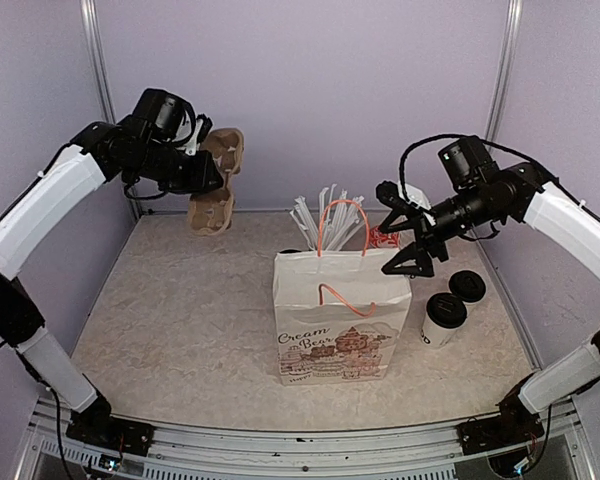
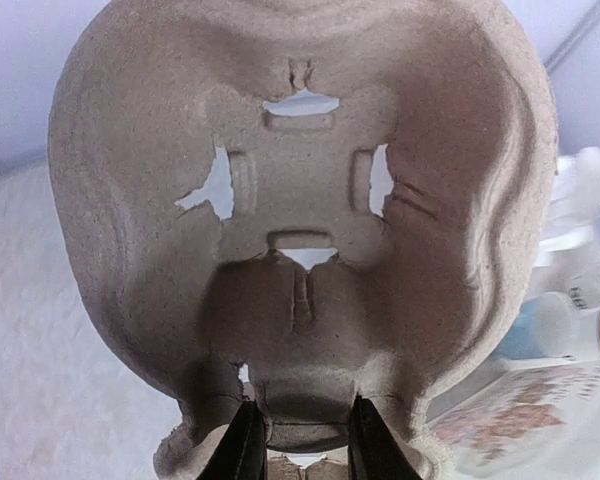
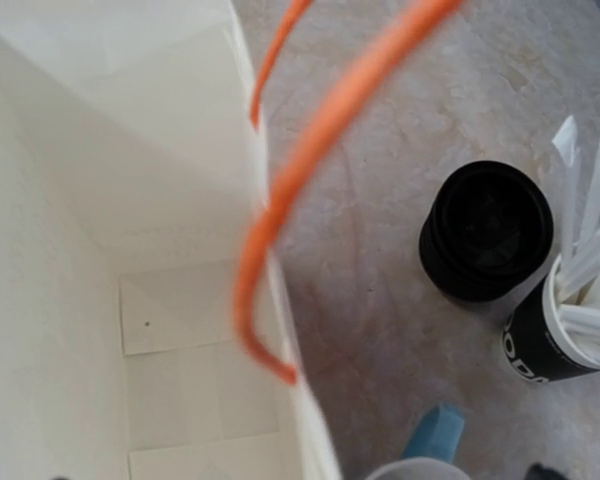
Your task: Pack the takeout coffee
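The left fingers [image 2: 246, 452] are clenched on the edge of one moulded-pulp cup carrier [image 2: 300, 200], one finger on each side of its rim. The carrier hangs tilted in the air at the far left, well above the surface [image 1: 180, 320]. The well facing the left wrist camera has four small slits around its floor. From above, two wells can be counted.

The right fingers [image 1: 402, 264] are spread and hold nothing. They hover just right of the top of one white paper bag [image 1: 340, 340], which stands upright at the middle of the surface with its mouth open. The bag has two orange loop handles [image 1: 342, 205], and its near face reads "Cream Bear" above a drawing.

The takeout coffee is two cups on the surface just right of the bag, below the right fingers. The near cup [image 1: 444, 322] and the far cup [image 1: 467, 287] stand close together, apart from the bag. Both are upright, long axis vertical, black lids up. The near cup shows black print low on its white wall, too small to read.

Behind the bag, one black cup [image 3: 535, 350] holds a bundle of white wrapped straws [image 1: 320, 215]. Its white lettering is cut off, perhaps "OD". One more round black container [image 3: 485, 235] stands beside it.
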You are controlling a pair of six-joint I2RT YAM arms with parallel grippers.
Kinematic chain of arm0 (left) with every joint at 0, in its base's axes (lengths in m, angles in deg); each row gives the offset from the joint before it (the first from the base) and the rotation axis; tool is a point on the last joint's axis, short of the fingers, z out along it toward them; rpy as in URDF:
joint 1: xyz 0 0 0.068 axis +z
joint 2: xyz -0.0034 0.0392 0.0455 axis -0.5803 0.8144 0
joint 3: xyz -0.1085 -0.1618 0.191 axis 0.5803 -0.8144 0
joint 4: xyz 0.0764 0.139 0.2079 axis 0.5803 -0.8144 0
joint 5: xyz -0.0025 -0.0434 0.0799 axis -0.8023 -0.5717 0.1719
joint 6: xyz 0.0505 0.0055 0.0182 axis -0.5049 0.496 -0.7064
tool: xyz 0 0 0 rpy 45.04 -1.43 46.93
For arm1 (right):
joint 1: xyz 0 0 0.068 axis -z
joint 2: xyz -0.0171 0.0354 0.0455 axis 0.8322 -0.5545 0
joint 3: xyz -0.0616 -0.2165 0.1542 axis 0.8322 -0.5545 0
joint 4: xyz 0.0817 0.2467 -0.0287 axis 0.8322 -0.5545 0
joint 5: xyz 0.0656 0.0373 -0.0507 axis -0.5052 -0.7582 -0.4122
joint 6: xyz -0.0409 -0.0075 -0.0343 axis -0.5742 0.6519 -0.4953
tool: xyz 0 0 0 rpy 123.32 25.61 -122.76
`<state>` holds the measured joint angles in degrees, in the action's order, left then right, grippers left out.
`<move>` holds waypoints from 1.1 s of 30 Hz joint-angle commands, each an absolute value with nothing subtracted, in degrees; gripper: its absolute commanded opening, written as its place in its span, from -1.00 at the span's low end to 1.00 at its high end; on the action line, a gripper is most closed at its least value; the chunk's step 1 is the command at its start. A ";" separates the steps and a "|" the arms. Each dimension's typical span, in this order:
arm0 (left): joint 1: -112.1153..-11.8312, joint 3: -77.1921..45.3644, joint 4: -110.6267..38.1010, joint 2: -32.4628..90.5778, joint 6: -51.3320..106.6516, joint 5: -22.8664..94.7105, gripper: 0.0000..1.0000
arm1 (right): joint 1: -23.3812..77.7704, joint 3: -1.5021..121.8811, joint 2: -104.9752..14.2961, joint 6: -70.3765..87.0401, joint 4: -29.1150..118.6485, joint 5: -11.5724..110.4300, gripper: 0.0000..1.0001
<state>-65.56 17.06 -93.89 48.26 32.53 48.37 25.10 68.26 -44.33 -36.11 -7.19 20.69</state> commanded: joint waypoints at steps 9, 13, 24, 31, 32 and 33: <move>-81.39 5.57 -57.74 29.48 24.38 25.85 -0.57 | 28.63 69.72 -37.69 -35.59 -10.00 20.55 0.87; -83.37 3.29 -54.45 30.17 22.93 17.60 -0.59 | 30.06 70.28 -37.50 -35.35 -10.34 19.87 0.87; -86.08 -2.62 -47.52 36.39 19.71 6.05 -0.64 | 32.50 70.30 -36.94 -34.96 -11.23 17.43 0.88; -87.04 -0.46 -50.37 41.75 16.35 5.89 -0.64 | 33.64 69.92 -35.81 -35.02 -11.63 16.12 0.88; -87.30 0.30 -51.41 42.95 16.27 6.16 -0.65 | 33.72 69.76 -35.74 -35.00 -11.59 16.04 0.88; -87.70 1.03 -52.74 43.59 14.53 6.64 -0.65 | 33.85 69.65 -35.67 -34.92 -11.57 16.03 0.88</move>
<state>-86.70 -2.35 -50.79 41.13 18.50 7.43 32.99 69.15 -37.21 -35.58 -10.73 17.67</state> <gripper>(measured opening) 0.242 0.941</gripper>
